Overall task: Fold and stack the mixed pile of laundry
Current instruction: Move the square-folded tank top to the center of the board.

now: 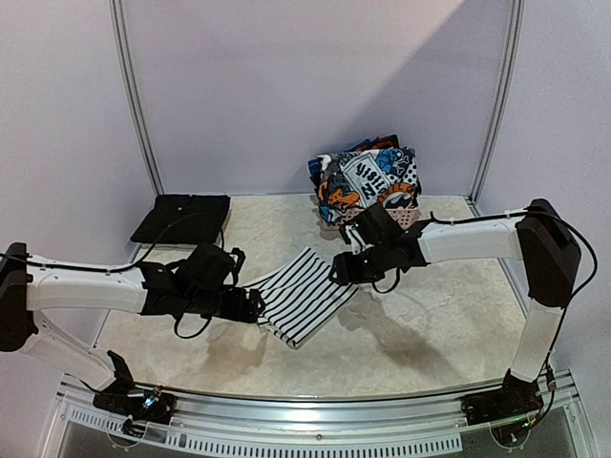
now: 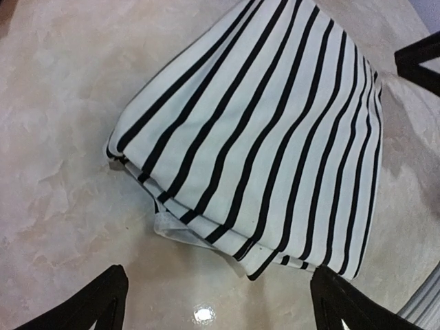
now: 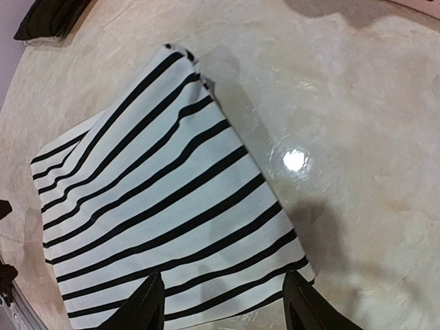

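Observation:
A folded white garment with thin black stripes (image 1: 305, 291) lies flat on the table, set diagonally between my two grippers. My left gripper (image 1: 250, 305) sits at its left corner, open, with bare table between its fingers and the layered folded edge (image 2: 206, 227) just ahead of them. My right gripper (image 1: 342, 267) hovers over the garment's right end (image 3: 172, 227), open and holding nothing. The rest of the mixed laundry pile (image 1: 368, 181), with a busy blue, orange and white print on top, is heaped at the back.
The pile rests in a pink latticed basket (image 1: 409, 218) against the back wall, just behind my right arm. A folded black garment (image 1: 181, 218) lies at the back left of the table. Walls close in both sides, and a metal rail (image 1: 315, 420) runs along the near edge.

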You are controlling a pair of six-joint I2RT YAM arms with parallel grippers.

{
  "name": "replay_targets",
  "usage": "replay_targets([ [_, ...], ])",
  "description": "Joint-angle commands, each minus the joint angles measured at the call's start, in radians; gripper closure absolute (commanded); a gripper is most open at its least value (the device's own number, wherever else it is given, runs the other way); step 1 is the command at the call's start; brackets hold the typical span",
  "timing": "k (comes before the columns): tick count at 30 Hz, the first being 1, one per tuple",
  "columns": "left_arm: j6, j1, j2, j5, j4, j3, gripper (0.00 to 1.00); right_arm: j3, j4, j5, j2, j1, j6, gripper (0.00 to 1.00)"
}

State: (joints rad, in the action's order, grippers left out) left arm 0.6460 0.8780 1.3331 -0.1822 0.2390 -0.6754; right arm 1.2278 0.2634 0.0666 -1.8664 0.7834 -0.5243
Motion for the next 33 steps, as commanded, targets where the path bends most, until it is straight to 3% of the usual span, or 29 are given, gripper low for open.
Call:
replay_targets([
  [1, 0.069, 0.013, -0.031, 0.064, -0.133, 0.071, 0.06, 0.027, 0.017, 0.010, -0.044, -0.033, 0.035, 0.41],
  [9, 0.162, 0.013, 0.008, 0.099, -0.354, 0.156, 0.07, -0.009, -0.056, 0.059, -0.140, -0.034, 0.029, 0.50],
  [18, 0.231, 0.012, 0.054, 0.100, -0.382, 0.167, 0.15, -0.133, -0.148, 0.104, -0.109, -0.020, -0.037, 0.67],
  [22, 0.223, 0.012, 0.036, 0.088, -0.328, 0.157, 0.17, -0.178, -0.147, 0.070, -0.079, 0.044, -0.100, 0.68],
  [28, 0.183, 0.012, -0.078, -0.003, -0.095, 0.124, 0.14, -0.253, -0.187, 0.043, -0.028, 0.170, -0.270, 0.66],
  [33, 0.170, 0.006, -0.170, -0.062, 0.028, 0.125, 0.11, -0.248, -0.185, 0.030, 0.023, 0.242, -0.290, 0.58],
])
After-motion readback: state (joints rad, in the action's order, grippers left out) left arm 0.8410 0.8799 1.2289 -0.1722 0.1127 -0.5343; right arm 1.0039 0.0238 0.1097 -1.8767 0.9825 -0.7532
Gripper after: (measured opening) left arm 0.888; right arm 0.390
